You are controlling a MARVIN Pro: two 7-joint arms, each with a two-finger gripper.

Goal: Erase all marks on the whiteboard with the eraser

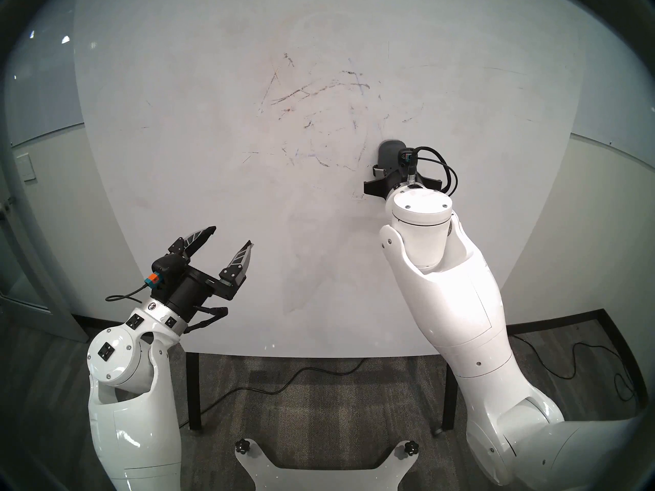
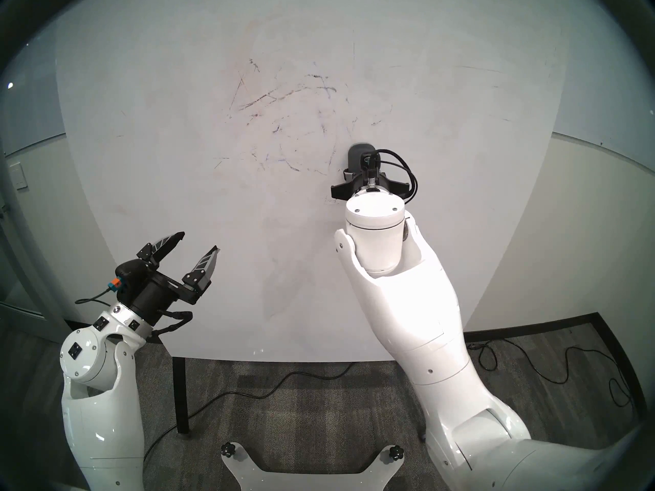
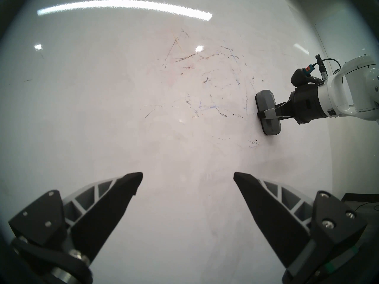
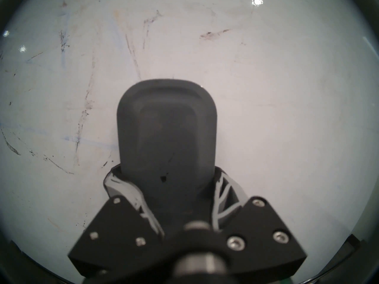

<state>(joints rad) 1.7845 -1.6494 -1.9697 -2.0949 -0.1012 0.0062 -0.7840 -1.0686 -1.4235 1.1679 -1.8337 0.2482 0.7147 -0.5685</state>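
Observation:
The whiteboard [image 1: 212,196] fills the head views, standing upright before me. Smudged dark, blue and reddish marks [image 1: 319,90] scatter over its upper middle, also seen as marks [image 3: 205,76] and marks [image 4: 82,117]. My right gripper [image 4: 166,174] is shut on the dark grey eraser [image 4: 166,123], whose pad lies flat against the board at the right edge of the marks, eraser [image 1: 390,153], eraser [image 3: 264,99]. The left gripper [image 1: 232,236] hangs open and empty at the lower left, short of the board, left gripper [image 3: 187,175].
Black board legs [image 1: 194,391] stand on grey carpet with black cables [image 1: 283,384] trailing across it. A white base plate with two knobs [image 1: 319,469] sits at the bottom centre. Pale walls flank the board, with a door frame [image 1: 21,231] at the far left.

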